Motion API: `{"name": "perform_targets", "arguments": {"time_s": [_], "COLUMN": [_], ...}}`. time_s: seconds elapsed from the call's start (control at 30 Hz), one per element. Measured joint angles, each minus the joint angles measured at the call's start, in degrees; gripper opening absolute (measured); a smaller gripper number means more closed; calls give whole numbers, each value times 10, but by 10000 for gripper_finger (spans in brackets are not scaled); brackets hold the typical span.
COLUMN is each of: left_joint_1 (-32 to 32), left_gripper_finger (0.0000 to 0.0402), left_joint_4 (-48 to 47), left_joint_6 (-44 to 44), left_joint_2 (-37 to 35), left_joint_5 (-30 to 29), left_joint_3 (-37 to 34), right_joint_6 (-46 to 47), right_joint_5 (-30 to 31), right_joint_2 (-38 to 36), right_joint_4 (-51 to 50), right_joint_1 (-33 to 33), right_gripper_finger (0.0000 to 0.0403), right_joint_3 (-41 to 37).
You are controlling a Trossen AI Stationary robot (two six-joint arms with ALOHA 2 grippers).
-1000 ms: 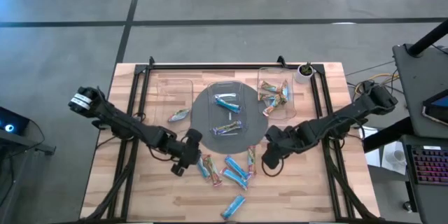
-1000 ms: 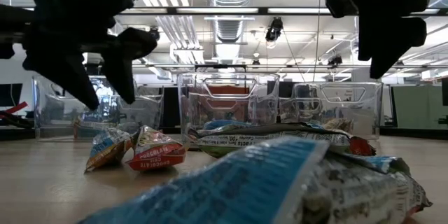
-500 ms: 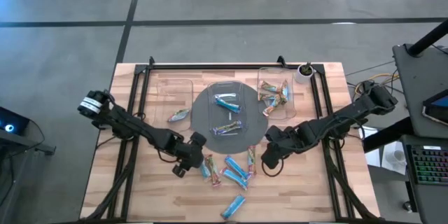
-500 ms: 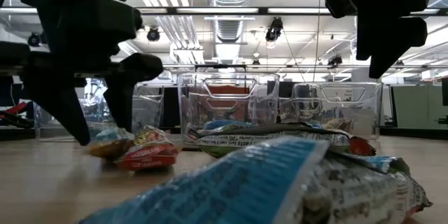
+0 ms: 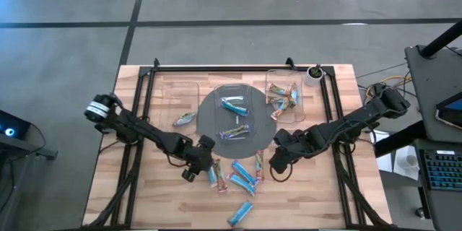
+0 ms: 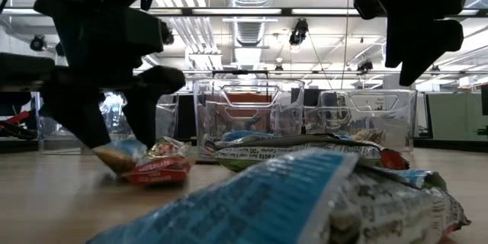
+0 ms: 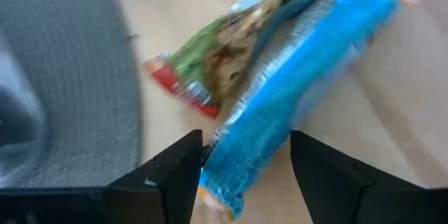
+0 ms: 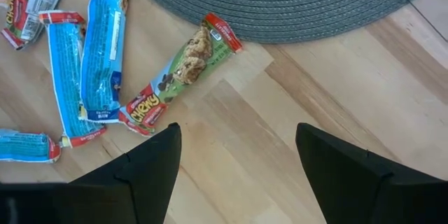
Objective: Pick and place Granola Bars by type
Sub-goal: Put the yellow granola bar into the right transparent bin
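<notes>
Pick step: left hand [image 7: 241, 157] spread astride blue bar [image 7: 294, 87], closing next; right hand [image 8: 238, 154] spread, hovering.

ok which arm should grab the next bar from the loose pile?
Left. Its pincer is down at the pile, open, a blue bar between its fingers. The right pincer hangs open above bare wood, off a green bar.

Granola Bars [image 5: 242, 177] before plate [image 5: 209, 119]

granola bars [image 5: 243, 181]: about 14 | clear trays [image 5: 283, 94]: 3 | grey plate [image 5: 209, 115]: 1 | arms: 2
</notes>
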Motion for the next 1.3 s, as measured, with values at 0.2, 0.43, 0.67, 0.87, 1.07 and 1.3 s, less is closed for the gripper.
{"name": "perform_targets", "arguments": {"time_s": [0.2,0.43,0.67,0.87,1.07,1.3], "left_joint_1": [0,-1,-3,-3,-3,13], "left_gripper_finger": [197,184,122,67,44,42], "left_joint_4": [-2,-37,-66,-93,-68,55], "left_joint_6": [-17,-92,-186,-315,-458,-558], "left_joint_2": [29,29,14,-35,-111,-194], "left_joint_5": [29,58,87,163,282,272], "left_joint_3": [18,37,38,38,37,37], "right_joint_6": [0,-11,-18,-23,-105,-249], "right_joint_5": [-1,-1,0,15,30,31], "right_joint_2": [0,0,0,0,0,0], "right_joint_4": [0,0,1,25,143,287], "right_joint_1": [1,1,1,1,-15,-44], "right_gripper_finger": [266,265,256,247,244,242], "right_joint_3": [0,0,0,-1,-1,1]}}
